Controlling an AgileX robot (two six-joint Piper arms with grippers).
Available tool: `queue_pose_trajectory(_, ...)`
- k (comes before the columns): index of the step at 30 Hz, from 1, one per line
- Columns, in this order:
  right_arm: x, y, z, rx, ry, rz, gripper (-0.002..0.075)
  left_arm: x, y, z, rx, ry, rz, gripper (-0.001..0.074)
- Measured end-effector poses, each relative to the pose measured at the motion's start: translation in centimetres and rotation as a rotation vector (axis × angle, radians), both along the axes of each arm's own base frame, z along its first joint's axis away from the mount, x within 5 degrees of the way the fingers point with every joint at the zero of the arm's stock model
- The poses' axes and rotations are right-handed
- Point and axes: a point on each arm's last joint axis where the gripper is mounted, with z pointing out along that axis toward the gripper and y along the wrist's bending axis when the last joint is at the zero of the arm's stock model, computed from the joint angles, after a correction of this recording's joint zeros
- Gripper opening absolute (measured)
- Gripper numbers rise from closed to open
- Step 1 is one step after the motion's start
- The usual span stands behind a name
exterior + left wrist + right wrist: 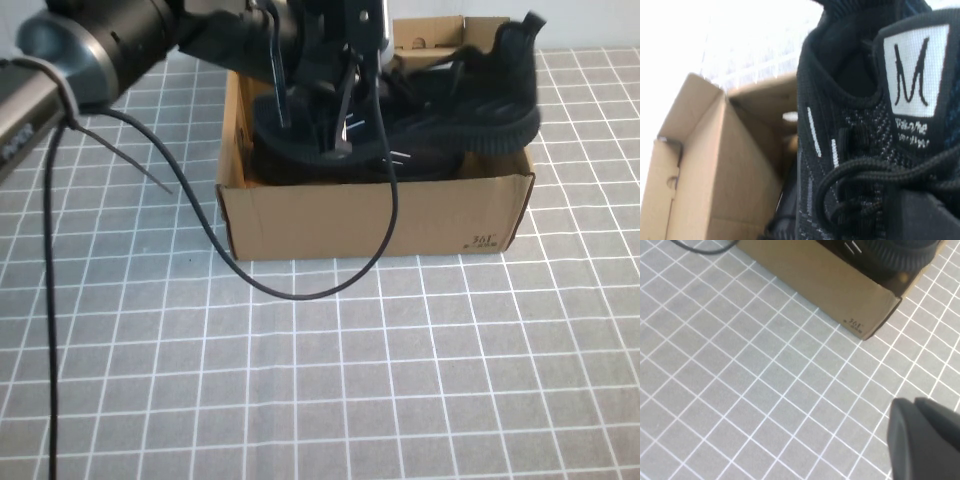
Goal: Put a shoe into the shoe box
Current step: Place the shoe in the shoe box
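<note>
The brown shoe box stands open at the back middle of the table. My left gripper reaches over it and is shut on a black shoe, held up over the box's middle. In the left wrist view this shoe fills the right half of the frame, showing its white tongue label and laces, with one finger against the laces and the box wall beside it. A second black shoe lies flat in the box, beneath the held one. My right gripper is shut and empty above the table.
A black cable hangs from the left arm in a loop in front of the box. The right wrist view shows the box's printed front corner and the held shoe's ribbed sole. The gridded mat covers the table.
</note>
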Motion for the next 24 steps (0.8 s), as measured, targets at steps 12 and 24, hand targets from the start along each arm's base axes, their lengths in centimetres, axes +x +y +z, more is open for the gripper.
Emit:
queue_pose_trajectory(12,0.1,0.1,-0.6,-0.013,0.02,0.0,-0.0016,2.0,-0.6,-4.3,0.058,0.034,0.02,0.0016)
queue_pose_trajectory(24,0.6,0.5,-1.3,-0.027,0.046,0.002,-0.0016,2.3,0.0,-6.1,0.087,0.133,-0.008,0.0015)
